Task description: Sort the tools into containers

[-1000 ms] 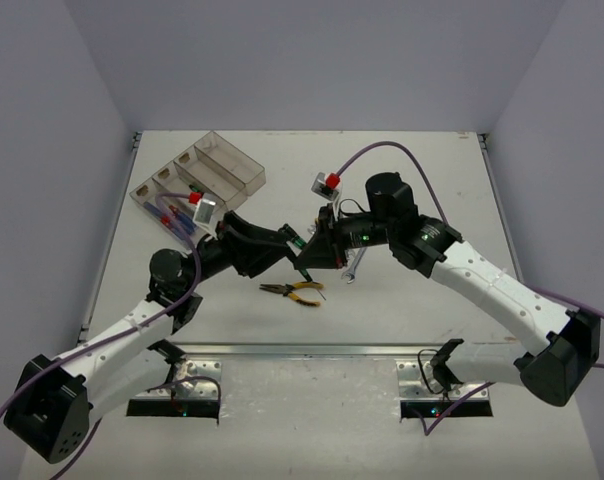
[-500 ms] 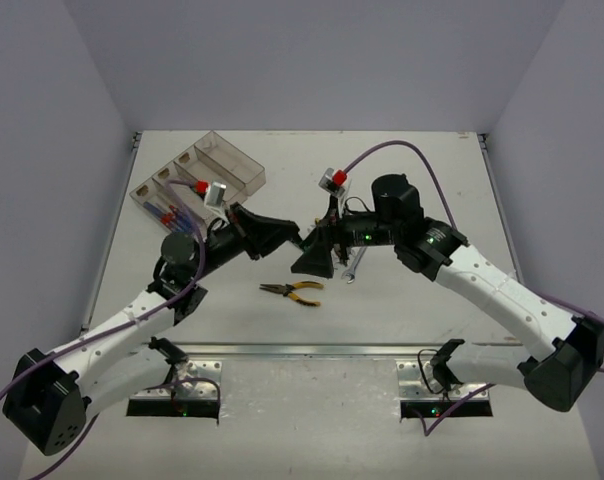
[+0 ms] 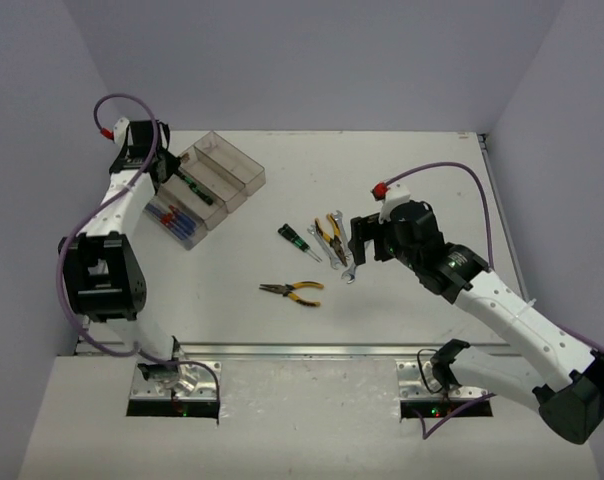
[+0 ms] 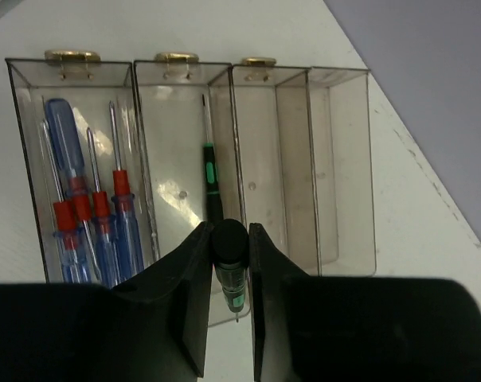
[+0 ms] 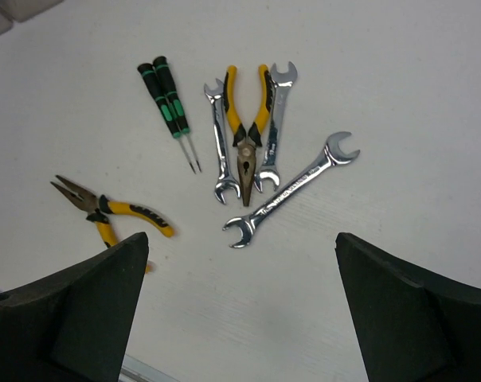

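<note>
My left gripper (image 4: 228, 232) is shut on the black cap of a green-black screwdriver (image 4: 232, 277), which hangs tip-down over the near end of the containers (image 4: 300, 167). The first bin holds several red and blue screwdrivers (image 4: 97, 215); the second holds one green-black screwdriver (image 4: 211, 179). In the top view this gripper (image 3: 170, 166) sits at the containers (image 3: 232, 165). My right gripper (image 5: 240, 318) is open and holds nothing, above the table just short of three silver wrenches (image 5: 292, 189), yellow-black pliers (image 5: 246, 135) and two green-black screwdrivers (image 5: 166, 97).
A second pair of yellow-black pliers (image 5: 107, 210) lies apart, left of the right gripper and nearer the front edge (image 3: 294, 290). The two right-hand bins (image 4: 340, 175) show nothing inside. A metal rail (image 3: 312, 350) runs along the table's near edge.
The grippers were together mid-table at the green-black screwdriver. The right gripper opened and drew back right; the left arm swung far left to the containers with the screwdriver.
</note>
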